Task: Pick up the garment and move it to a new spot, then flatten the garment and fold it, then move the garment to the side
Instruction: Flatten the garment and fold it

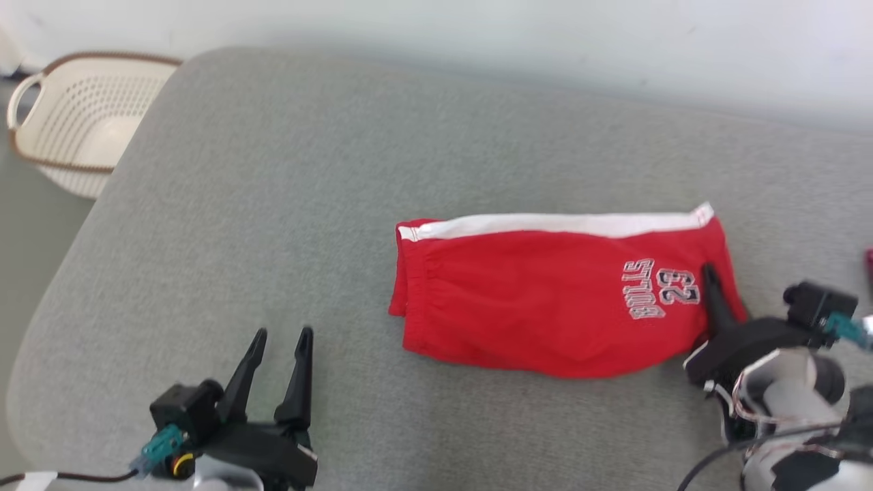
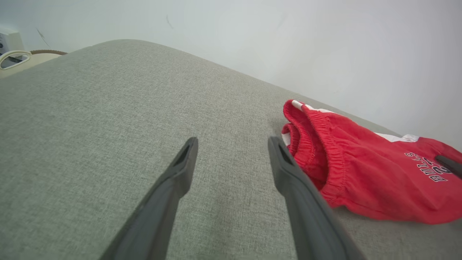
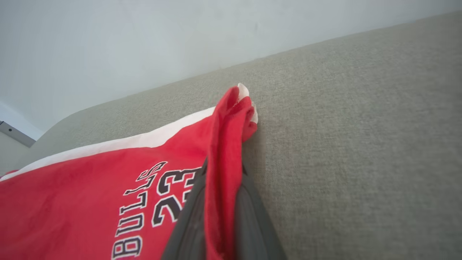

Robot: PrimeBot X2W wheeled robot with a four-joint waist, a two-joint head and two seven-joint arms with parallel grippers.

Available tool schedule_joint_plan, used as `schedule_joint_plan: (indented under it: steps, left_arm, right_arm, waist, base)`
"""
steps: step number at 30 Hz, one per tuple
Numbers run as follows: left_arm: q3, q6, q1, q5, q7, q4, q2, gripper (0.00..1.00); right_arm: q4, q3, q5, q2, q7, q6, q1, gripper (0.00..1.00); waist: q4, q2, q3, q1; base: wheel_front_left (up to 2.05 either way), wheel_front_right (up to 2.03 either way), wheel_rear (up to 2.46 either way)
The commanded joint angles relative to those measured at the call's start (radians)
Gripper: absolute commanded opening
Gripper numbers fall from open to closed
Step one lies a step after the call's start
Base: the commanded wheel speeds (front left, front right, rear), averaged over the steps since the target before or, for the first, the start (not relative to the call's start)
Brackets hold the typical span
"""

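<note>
Head view first: where is the garment? (desk)

I have the garment [image 1: 545, 307], a pair of red shorts, lying folded and flat on the grey fabric-covered worktop [image 1: 273, 204], right of centre. A white stripe [image 1: 545, 225] runs along its far edge. The elastic waistband [image 1: 409, 273] is at its left end, and the "BULLS 23" print [image 1: 658, 290] sits near its right end. (me)

Right hand? (desk)

My right hand [image 1: 711, 276] is at the garment's right end, just beside the print, with its jaws drawn together on the cloth. Right wrist view confirms it: a raised ridge of red fabric is pinched between the two dark fingers [image 3: 189, 220], and the hem edge stands up off the worktop past the fingertips. The rest of the shorts lies flat. (me)

Left hand? (desk)

My left hand [image 1: 283, 334] is at the lower left, spread wide with nothing between the jaws. It is over bare worktop, apart from the waistband end. Left wrist view shows grey fabric in the gap and the waistband off to the right. I cannot tell whether the fingertips touch the surface. (me)

Surroundings? (desk)

A cream perforated basket [image 1: 82, 123] with a brown rim is beyond the worktop's far left corner, off the worktop. A pale wall [image 1: 477, 34] runs behind. (me)
</note>
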Motion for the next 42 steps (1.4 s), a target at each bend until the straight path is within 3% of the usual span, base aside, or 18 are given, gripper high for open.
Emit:
schedule_joint_plan:
  steps: [1,14,19,24,34,35,42]
  left_arm:
    - [0.013,-0.001,0.034,0.012,-0.001,0.010,0.001,1.00]
    - [0.101,0.003,0.128,0.066,-0.001,0.012,0.001,1.00]
    - [0.109,0.001,0.154,0.074,-0.001,0.009,0.001,1.00]
    - [0.107,0.000,0.152,0.075,-0.001,0.007,0.001,1.00]
    - [0.100,0.001,0.150,0.059,-0.001,0.023,0.001,1.00]
    - [0.094,0.004,0.146,0.052,-0.001,0.025,0.001,1.00]
    - [0.070,0.008,0.133,0.028,-0.001,0.029,0.001,1.00]
  right_arm:
    - [-0.020,-0.032,-0.019,0.023,-0.004,0.000,0.050,0.00]
    - [-0.101,-0.165,-0.124,0.137,-0.004,0.000,0.266,0.00]
    - [-0.142,-0.234,-0.160,0.161,-0.004,0.000,0.308,0.00]
    - [-0.237,-0.232,-0.233,0.156,-0.004,0.000,0.300,0.00]
    - [-0.410,-0.015,-0.326,0.131,-0.004,0.000,0.233,0.00]
    - [-0.408,0.051,-0.317,0.123,-0.004,0.000,0.212,0.00]
    - [-0.326,0.262,-0.277,0.118,-0.004,0.000,0.116,0.00]
  waist:
    - [-0.066,0.0001,-0.066,0.0001]
    - [-0.179,0.0001,-0.152,0.0001]
    - [-0.186,0.0001,-0.155,0.0001]
    - [-0.178,0.0001,-0.141,0.0001]
    - [-0.146,0.0001,-0.123,0.0001]
    - [-0.135,0.0001,-0.120,0.0001]
    - [-0.080,0.0001,-0.106,0.0001]
  base:
    - [0.00,0.00,0.00]
    - [0.00,0.00,0.00]
    - [0.00,0.00,0.00]
    - [0.00,0.00,0.00]
    - [0.00,0.00,0.00]
    - [0.00,0.00,0.00]
    - [0.00,0.00,0.00]
